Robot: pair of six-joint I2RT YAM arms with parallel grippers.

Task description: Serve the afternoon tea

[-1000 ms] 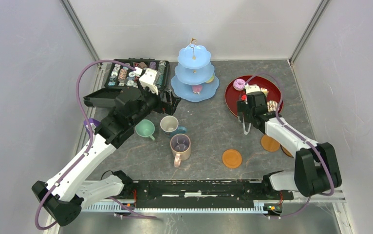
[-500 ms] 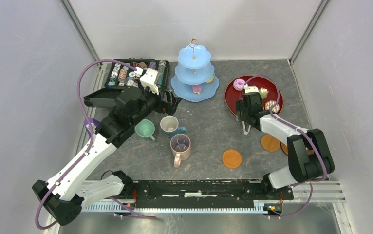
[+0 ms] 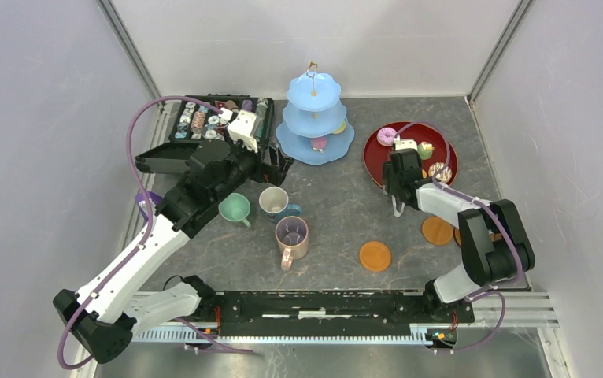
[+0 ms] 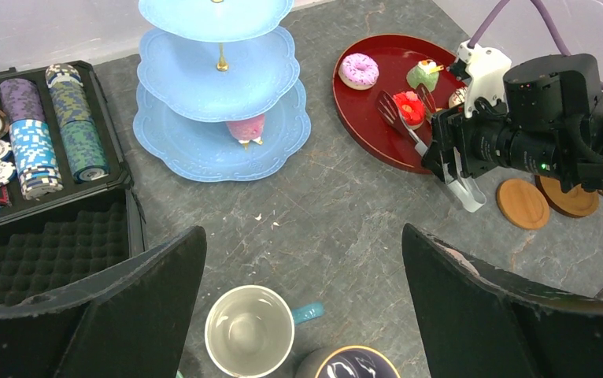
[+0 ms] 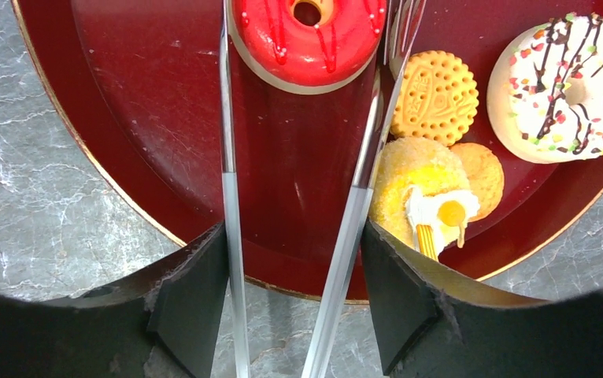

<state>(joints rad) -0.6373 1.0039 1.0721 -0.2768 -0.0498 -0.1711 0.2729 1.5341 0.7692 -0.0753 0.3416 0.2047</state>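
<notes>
Top view: three-tier stand (image 3: 315, 118) noted at rear; mugs (image 3: 291, 234) grouped at centre; coasters (image 3: 375, 256) laid near right arm.
Left wrist: left gripper (image 4: 302, 236) seen wide, nothing held; pink pastry (image 4: 246, 127) found on stand's bottom tier.
Right wrist: right gripper (image 5: 292, 236) closed on tongs (image 5: 230, 181); tong arms set either side of red doughnut (image 5: 306, 31) on red plate (image 5: 125, 118).

grey table (image 3: 338, 213), mugs (image 3: 291, 234), coasters (image 3: 375, 256), stand (image 3: 289, 145), tray (image 3: 376, 163)
</notes>
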